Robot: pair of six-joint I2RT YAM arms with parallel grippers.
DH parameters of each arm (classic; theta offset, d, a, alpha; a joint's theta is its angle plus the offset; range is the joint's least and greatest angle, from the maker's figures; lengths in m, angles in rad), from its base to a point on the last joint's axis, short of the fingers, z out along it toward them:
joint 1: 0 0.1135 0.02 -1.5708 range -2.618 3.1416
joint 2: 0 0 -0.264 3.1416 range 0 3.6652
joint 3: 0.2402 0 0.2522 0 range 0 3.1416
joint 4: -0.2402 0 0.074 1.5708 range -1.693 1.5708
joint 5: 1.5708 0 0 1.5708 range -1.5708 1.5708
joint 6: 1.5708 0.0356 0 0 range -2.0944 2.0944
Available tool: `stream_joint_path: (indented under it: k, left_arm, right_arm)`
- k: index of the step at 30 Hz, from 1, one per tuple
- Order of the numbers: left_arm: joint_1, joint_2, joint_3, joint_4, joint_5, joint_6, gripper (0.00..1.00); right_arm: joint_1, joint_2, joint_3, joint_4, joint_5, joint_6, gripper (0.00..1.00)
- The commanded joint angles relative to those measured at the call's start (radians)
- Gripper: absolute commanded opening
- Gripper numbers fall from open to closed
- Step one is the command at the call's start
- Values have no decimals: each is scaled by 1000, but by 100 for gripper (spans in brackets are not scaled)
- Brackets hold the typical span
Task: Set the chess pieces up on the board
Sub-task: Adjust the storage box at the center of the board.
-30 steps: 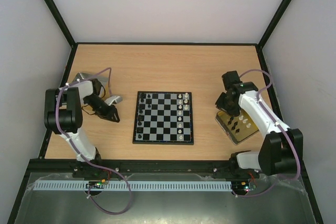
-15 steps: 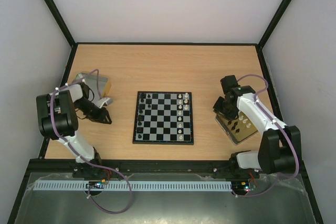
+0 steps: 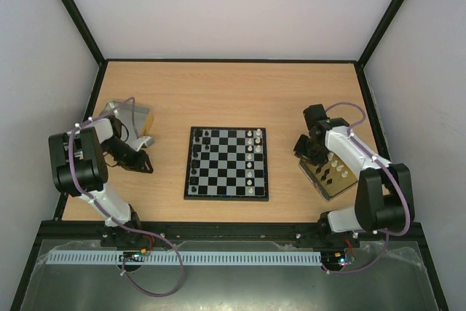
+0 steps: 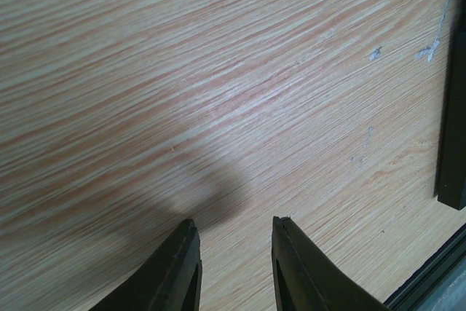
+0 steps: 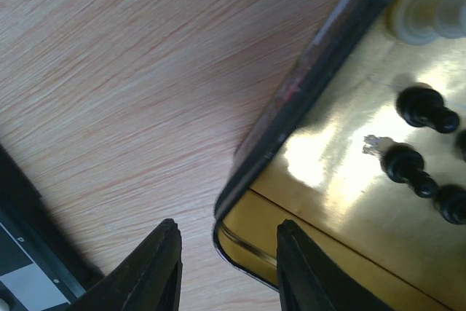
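Note:
The board (image 3: 226,163) lies mid-table, with black chess pieces (image 3: 195,152) down its left column and white ones (image 3: 254,152) along its right side. More black pieces (image 5: 421,109) and some white ones (image 5: 419,16) lie in the gold tin (image 5: 342,202) to the right. My right gripper (image 5: 228,223) is open low over that tin's left corner, one finger over the wood and one over the tin, holding nothing. It also shows in the top view (image 3: 306,152). My left gripper (image 4: 235,221) is open over bare wood left of the board, also visible from above (image 3: 144,165).
A second tin half (image 3: 131,116), silvery with a gold side, lies at the table's left behind the left arm. The black table frame (image 4: 453,129) runs close to the left gripper. A corner of the board (image 5: 22,264) lies just left of the right gripper.
The left arm has drawn back to the left, away from the board. The right gripper has shifted slightly nearer, to the gold tin's left corner. Both jaws kept their width.

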Motion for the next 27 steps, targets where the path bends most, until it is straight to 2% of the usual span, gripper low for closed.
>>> stream_joint_path:
  k: [1, 15, 21, 27]
  left_arm:
    - [8, -11, -9, -19, 5, 7, 29]
    - [20, -12, -23, -19, -3, 12, 28]
    - [24, -10, -25, -19, 7, 7, 28]
    - [26, -25, -25, -21, 10, -6, 28]
  right_arm:
    - [5, 35, -7, 57, -64, 5, 35]
    - [8, 201, 125, 188, -222, 109, 33]
    - [9, 326, 282, 223, -250, 167, 32]
    - [9, 404, 435, 151, -203, 142, 31]
